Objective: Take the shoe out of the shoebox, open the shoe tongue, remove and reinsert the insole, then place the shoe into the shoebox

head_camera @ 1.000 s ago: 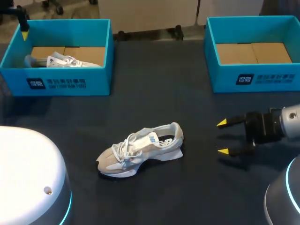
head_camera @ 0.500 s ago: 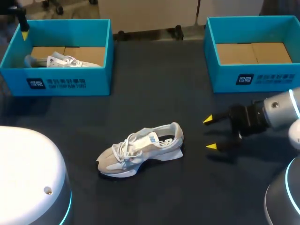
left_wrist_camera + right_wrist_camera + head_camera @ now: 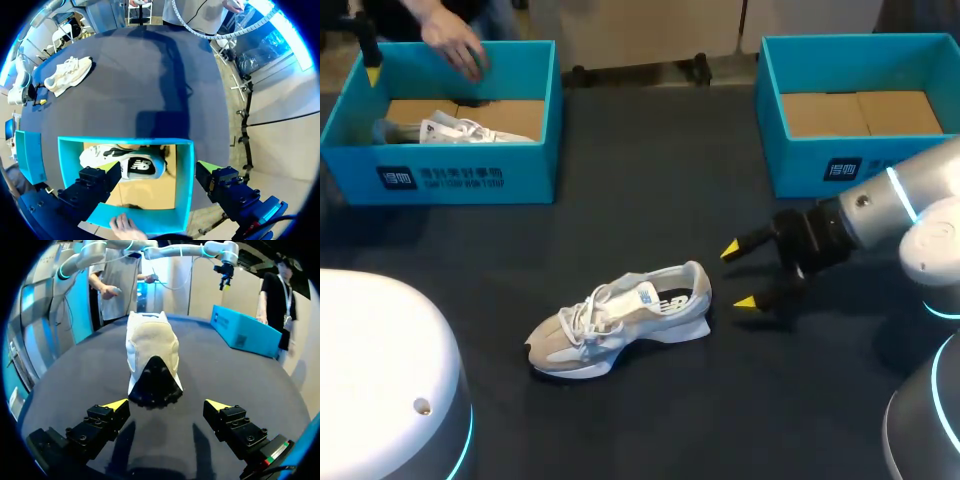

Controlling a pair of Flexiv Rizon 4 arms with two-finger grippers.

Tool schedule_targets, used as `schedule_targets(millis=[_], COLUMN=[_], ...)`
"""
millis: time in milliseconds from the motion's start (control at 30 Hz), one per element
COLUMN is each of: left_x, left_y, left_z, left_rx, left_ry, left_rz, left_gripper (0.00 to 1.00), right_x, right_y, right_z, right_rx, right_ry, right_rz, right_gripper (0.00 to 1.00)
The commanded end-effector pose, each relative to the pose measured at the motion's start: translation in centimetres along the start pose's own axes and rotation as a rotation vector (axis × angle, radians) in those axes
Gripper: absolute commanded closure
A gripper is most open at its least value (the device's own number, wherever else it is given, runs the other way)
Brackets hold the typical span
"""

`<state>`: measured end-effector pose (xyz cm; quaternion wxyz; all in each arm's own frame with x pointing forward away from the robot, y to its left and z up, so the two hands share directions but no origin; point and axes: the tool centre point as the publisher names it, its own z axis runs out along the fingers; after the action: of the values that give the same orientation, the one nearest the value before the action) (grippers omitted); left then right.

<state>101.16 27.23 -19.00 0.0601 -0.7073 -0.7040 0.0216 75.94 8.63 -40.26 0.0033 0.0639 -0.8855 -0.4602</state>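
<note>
On the dark table (image 3: 650, 180), the shoe (image 3: 620, 318) sits out of its box, so I think the first step is done. The tongue, the insole and putting it back are left. The right claw (image 3: 738, 275) is wide open just behind the heel, holding and touching nothing.

Head looks down; right wrist faces same shoe (image 3: 620, 320) closely.
</note>
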Motion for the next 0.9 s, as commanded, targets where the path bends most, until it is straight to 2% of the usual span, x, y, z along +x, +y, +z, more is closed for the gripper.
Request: schedule_targets(millis=[33, 267, 900], left_x=[0.0, 0.0, 0.0], left_y=[-0.1, -0.1, -0.1], left_z=[0.0, 0.0, 0.0], left_rx=[-0.003, -0.003, -0.003], left_ry=[0.002, 0.002, 0.002], left_rz=[0.000, 0.000, 0.000], left_gripper=[0.00, 0.00, 0.00], right_x=[-0.5, 0.8, 1.8], right_y=[0.2, 1.1, 2.8], right_z=[1.6, 2.8, 6.4], right_rx=[0.002, -0.027, -0.042], right_ry=[0.044, 0.065, 0.118], right_rz=[0.009, 0.028, 0.031], right_gripper=[0.00, 0.00, 0.00])
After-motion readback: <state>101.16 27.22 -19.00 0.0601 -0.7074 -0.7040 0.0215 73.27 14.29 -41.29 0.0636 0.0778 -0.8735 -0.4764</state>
